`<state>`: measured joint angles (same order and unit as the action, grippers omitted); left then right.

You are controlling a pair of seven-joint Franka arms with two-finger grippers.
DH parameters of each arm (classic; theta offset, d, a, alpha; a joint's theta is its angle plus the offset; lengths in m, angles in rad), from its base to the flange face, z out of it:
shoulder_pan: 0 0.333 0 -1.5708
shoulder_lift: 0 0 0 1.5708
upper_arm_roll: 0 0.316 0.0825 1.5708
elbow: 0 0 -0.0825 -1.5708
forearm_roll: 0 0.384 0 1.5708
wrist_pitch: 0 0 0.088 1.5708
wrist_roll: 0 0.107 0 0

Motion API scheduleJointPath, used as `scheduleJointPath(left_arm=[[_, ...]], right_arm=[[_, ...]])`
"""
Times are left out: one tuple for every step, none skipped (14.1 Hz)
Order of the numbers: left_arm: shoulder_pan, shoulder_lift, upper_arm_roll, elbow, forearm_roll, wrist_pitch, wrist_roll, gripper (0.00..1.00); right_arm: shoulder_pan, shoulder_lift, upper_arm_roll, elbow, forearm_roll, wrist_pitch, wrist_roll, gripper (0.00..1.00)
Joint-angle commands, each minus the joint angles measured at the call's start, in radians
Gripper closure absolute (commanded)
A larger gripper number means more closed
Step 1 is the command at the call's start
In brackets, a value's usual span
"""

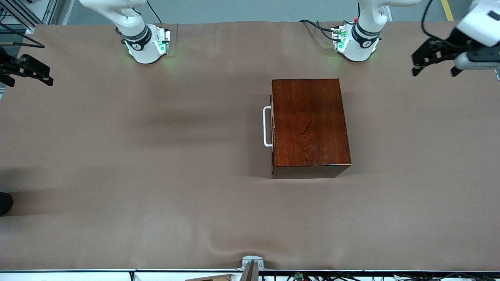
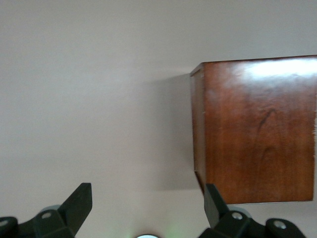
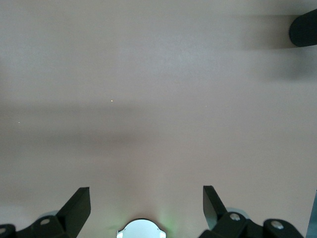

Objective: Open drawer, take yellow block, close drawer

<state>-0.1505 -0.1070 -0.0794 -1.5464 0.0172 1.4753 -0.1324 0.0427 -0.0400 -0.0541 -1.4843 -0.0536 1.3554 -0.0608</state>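
Observation:
The dark mahogany box (image 1: 310,125) stands on the brown cloth, nearer the left arm's base. Its drawer (image 1: 272,128) is shut, and the drawer's white loop handle (image 1: 266,127) faces the right arm's end of the table. The yellow block is hidden. My left gripper (image 1: 434,71) hangs open and empty above the left arm's end of the table. In the left wrist view that gripper (image 2: 148,198) has the box (image 2: 257,129) off to one side. My right gripper (image 1: 29,80) hovers open and empty over the right arm's end, with only cloth under it (image 3: 147,198).
Both arm bases (image 1: 146,47) (image 1: 357,43) stand at the table's edge farthest from the front camera. A grey bracket (image 1: 252,265) sits at the nearest edge. A dark object (image 1: 4,203) pokes in at the right arm's end, and the right wrist view shows a dark object (image 3: 303,29) too.

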Motion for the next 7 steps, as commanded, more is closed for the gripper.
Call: scheduleJointPath(left_arm=[[-0.004, 0.116, -0.084, 0.118, -0.011, -0.033, -0.016, 0.00], [-0.007, 0.142, -0.104, 0.141, -0.014, -0.032, -0.027, 0.00], [-0.017, 0.177, -0.127, 0.178, -0.023, -0.032, -0.058, 0.00], [-0.029, 0.216, -0.147, 0.205, -0.023, -0.030, -0.112, 0.00], [-0.068, 0.254, -0.169, 0.229, -0.019, -0.029, -0.212, 0.00], [-0.122, 0.288, -0.169, 0.250, -0.016, -0.021, -0.334, 0.00], [-0.171, 0.332, -0.165, 0.271, -0.014, 0.008, -0.424, 0.00]], right_arm=[[-0.015, 0.014, 0.008, 0.029, -0.005, -0.005, -0.004, 0.00], [-0.015, 0.015, 0.008, 0.029, -0.006, -0.004, -0.007, 0.00], [-0.014, 0.015, 0.008, 0.029, -0.005, -0.004, -0.008, 0.00], [-0.015, 0.015, 0.008, 0.029, -0.005, -0.004, -0.008, 0.00], [-0.015, 0.014, 0.007, 0.029, -0.005, -0.004, -0.008, 0.00], [-0.015, 0.014, 0.007, 0.029, -0.005, -0.005, -0.008, 0.00], [-0.015, 0.015, 0.007, 0.029, -0.005, -0.005, -0.007, 0.00]])
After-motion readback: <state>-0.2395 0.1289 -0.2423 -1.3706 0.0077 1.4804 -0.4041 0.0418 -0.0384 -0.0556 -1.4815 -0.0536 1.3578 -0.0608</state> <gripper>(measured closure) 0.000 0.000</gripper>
